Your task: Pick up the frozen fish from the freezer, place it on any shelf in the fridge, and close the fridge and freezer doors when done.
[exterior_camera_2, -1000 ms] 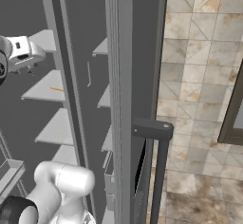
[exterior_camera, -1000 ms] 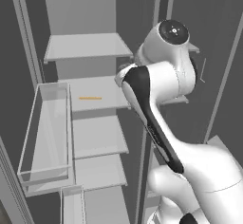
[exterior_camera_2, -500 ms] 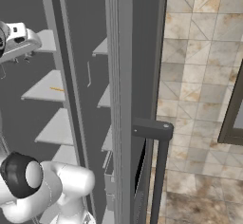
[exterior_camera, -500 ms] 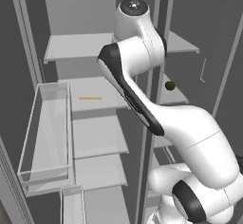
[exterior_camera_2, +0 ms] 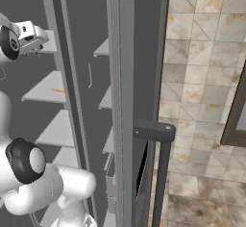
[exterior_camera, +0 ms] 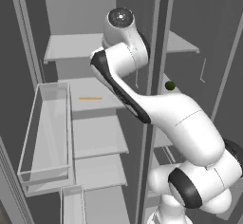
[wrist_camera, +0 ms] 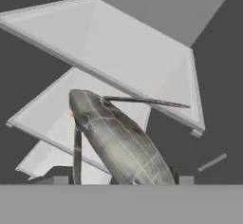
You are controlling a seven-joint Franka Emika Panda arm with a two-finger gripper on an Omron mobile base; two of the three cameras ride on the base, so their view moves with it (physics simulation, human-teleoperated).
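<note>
No brand, label or legible writing anywhere. Gripper (wrist_camera: 124, 182) pinching the frozen fish (wrist_camera: 118, 142), which fills the lower middle of the hand view (fingertips mostly hidden behind it). Beyond: pale fridge (exterior_camera: 90, 47) shelves; orange sliver (exterior_camera: 90, 98) at centre left of the left base view.

arm (exterior_camera: 180, 123): glossy white rounded links | joints: dark grey-black bands | top joint cap: dark disc, pale centre | wrist block (exterior_camera_2: 30, 34): boxy, white-grey
</note>
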